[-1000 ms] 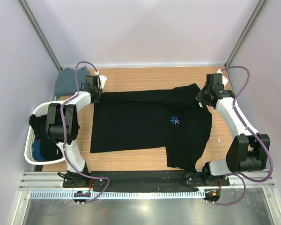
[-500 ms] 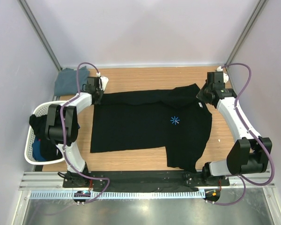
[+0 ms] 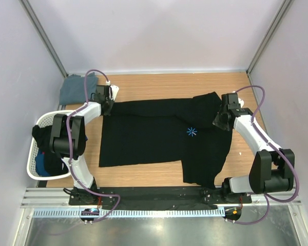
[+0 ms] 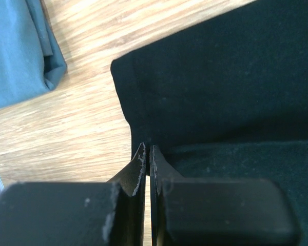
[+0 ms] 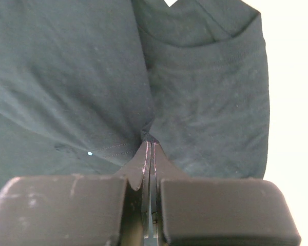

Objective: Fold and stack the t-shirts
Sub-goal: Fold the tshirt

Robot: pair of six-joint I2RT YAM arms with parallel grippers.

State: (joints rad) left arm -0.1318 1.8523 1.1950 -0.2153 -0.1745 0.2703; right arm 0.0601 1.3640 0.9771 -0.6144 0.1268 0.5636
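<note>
The black t-shirt (image 3: 159, 136) lies spread on the surface (image 3: 154, 84), with the grey-blue t-shirt (image 3: 72, 88) at the far left corner. The left gripper (image 4: 147, 151) and right gripper (image 5: 150, 146) each look pinched shut on the black cloth's far part. Move both together, keeping the cloth taut, so the fold lands straight.

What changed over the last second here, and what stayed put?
The right gripper, shut on the far right part of the black t-shirt, moved toward the near edge and slightly left. The left gripper stayed shut on its far left edge; the grey-blue t-shirt and laundry basket did not move.
</note>
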